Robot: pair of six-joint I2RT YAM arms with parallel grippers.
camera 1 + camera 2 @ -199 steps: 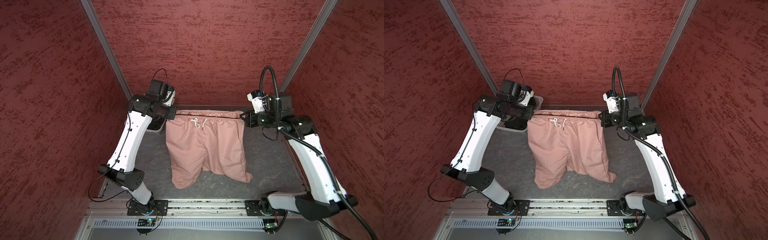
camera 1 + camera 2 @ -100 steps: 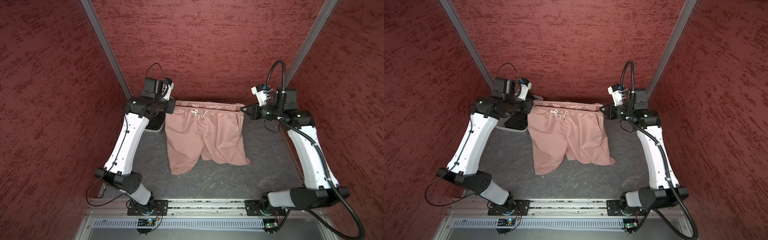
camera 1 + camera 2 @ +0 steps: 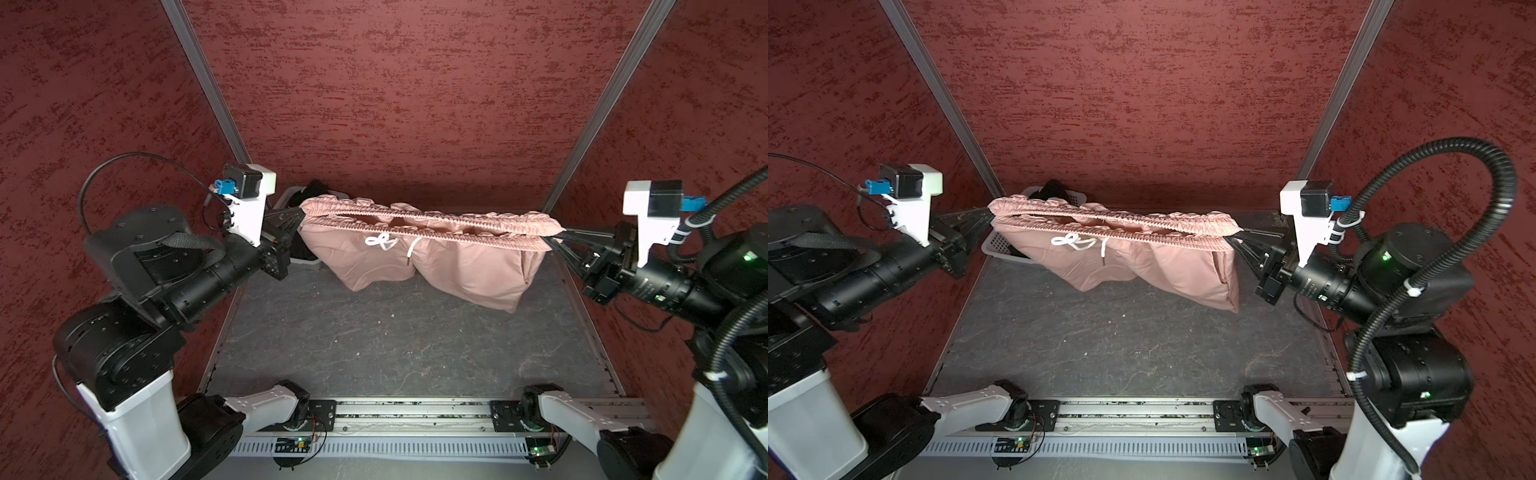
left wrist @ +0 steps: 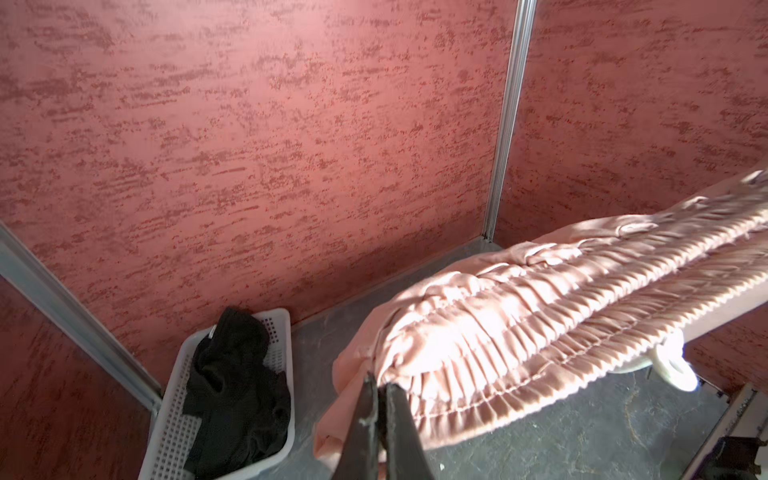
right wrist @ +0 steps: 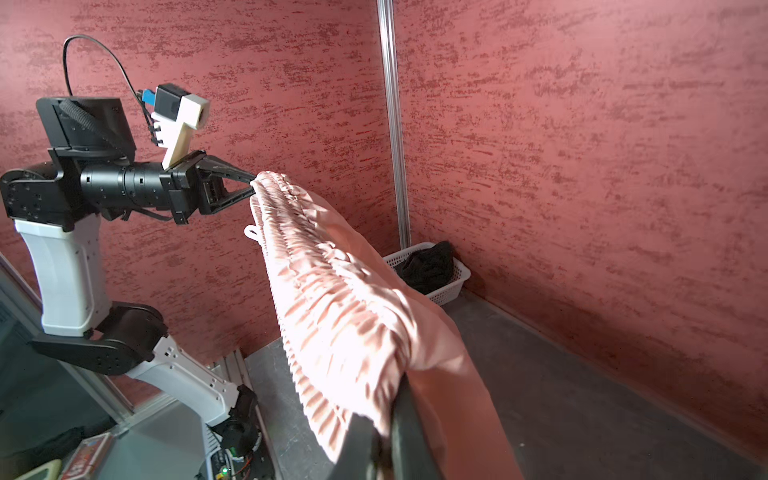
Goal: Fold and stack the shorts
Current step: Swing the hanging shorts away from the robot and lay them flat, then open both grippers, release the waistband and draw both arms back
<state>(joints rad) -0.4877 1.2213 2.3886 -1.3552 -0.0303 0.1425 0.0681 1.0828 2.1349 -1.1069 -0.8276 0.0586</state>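
Stretching dusty pink cloth shorts [image 3: 449, 266] between two robot arms above a dark grey table [image 3: 395, 345].
The left claw [image 3: 300, 215] is clenching one end of the gathered elastic waistband [image 3: 478, 239] and the right claw [image 3: 556, 241] the other, both jaws closed on the fabric and holding the band taut in both top views. A white drawstring [image 3: 384, 242] is dangling at the front, and the legs are hanging down toward the table. Plain black cloth shorts [image 4: 235, 386] are lying crumpled in a white perforated plastic basket [image 4: 172, 432] in the far left corner.
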